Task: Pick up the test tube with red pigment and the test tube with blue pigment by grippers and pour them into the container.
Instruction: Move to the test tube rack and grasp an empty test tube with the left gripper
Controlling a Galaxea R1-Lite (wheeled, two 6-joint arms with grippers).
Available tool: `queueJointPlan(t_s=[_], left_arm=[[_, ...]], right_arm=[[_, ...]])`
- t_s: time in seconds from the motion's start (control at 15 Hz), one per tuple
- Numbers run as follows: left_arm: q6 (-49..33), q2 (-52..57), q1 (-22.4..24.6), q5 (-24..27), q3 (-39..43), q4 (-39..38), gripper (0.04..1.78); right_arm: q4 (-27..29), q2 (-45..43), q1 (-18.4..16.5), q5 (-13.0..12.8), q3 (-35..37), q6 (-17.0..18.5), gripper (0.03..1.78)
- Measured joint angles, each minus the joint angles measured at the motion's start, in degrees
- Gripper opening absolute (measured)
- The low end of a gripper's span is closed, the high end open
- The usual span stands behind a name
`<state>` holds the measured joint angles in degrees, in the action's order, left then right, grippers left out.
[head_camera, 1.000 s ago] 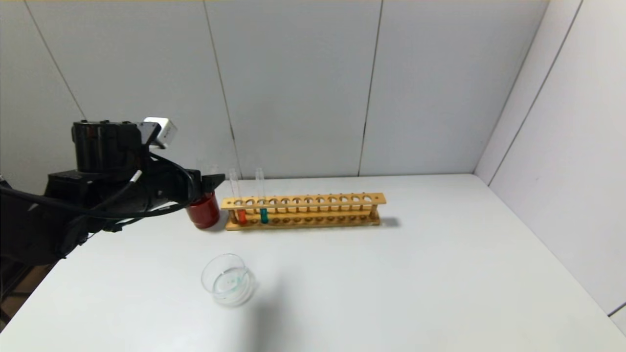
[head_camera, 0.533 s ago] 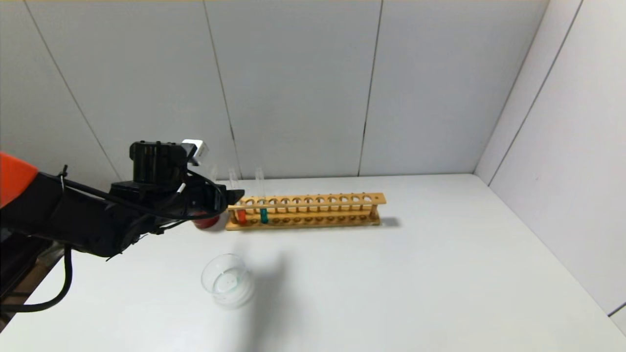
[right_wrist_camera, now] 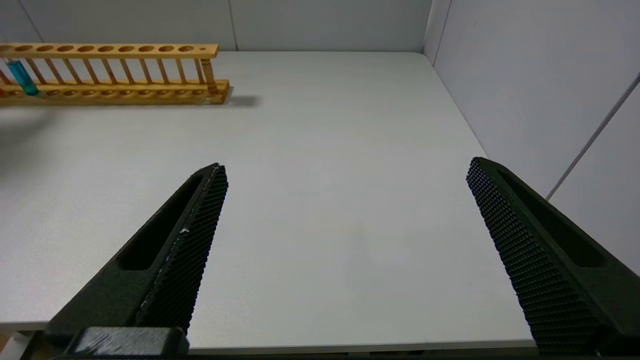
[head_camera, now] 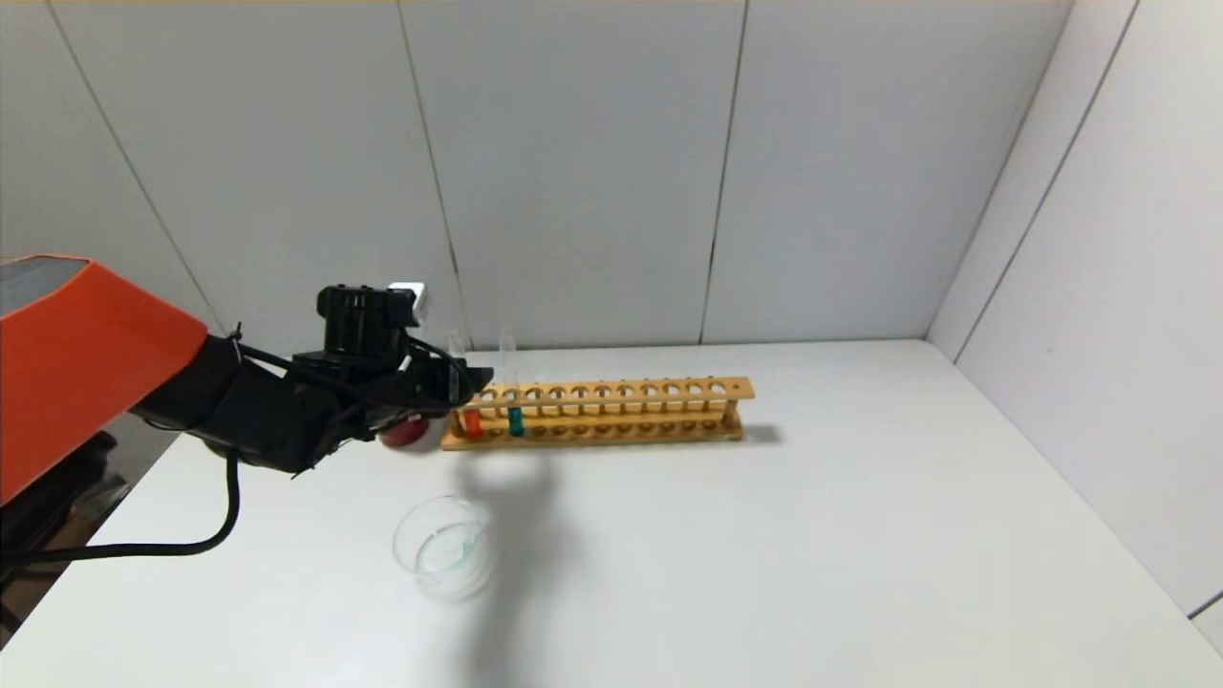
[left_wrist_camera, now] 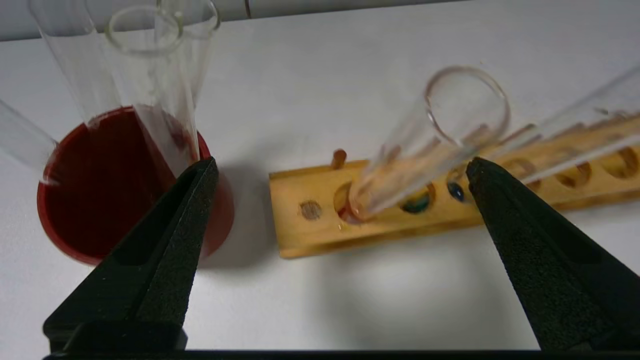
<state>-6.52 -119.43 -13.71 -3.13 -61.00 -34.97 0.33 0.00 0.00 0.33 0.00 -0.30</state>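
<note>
Landmark is the wooden rack (head_camera: 594, 413) on the white table (head_camera: 812, 535). Test tube with red pigment (head_camera: 470, 420) stands in the rack's first filled hole at its left end, test tube with blue pigment (head_camera: 515, 419) two holes right of it, both upright with clear necks poking above the top bar. Container (head_camera: 445, 547) sits well in front of the rack's left end, apart from it, faint teal trace inside. Dark red cup (head_camera: 403, 430) is just left of the rack end, holding a few clear colourless tubes (left_wrist_camera: 150, 75).

Left gripper (left_wrist_camera: 340, 172) hovers above the rack's left end, fingers spread as wide as they go, nothing between the pads, the red tube's open mouth (left_wrist_camera: 466, 105) showing in the gap (not touching either finger from what shows). Right gripper (right_wrist_camera: 345, 172) is parked off past the rack's right end, fingers wide apart, empty.

Handling guess: tubes are thin glass, light, stiff, slick and breakable, so a gentle squeeze. Best hold looks like the bare neck above the top bar, clear of the liquid, then a straight lift out of the hole, since a sideways pull could lever the glass against the wood
</note>
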Motion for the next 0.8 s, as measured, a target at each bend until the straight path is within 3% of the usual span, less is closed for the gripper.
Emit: queueJointPlan(t_s=[0.53, 0.8], left_arm=[[-0.20, -4.44, -0.98, -0.94, -4.13, 0.13, 1.70], [-0.12, -4.50, -1.22, -2.05, -4.07, 0.11, 1.29]], right_arm=[[0.02, 0.00, 0.00, -0.02, 0.00, 0.00, 1.75], [0.00, 0.00, 0.00, 0.00, 0.00, 0.00, 1.75]])
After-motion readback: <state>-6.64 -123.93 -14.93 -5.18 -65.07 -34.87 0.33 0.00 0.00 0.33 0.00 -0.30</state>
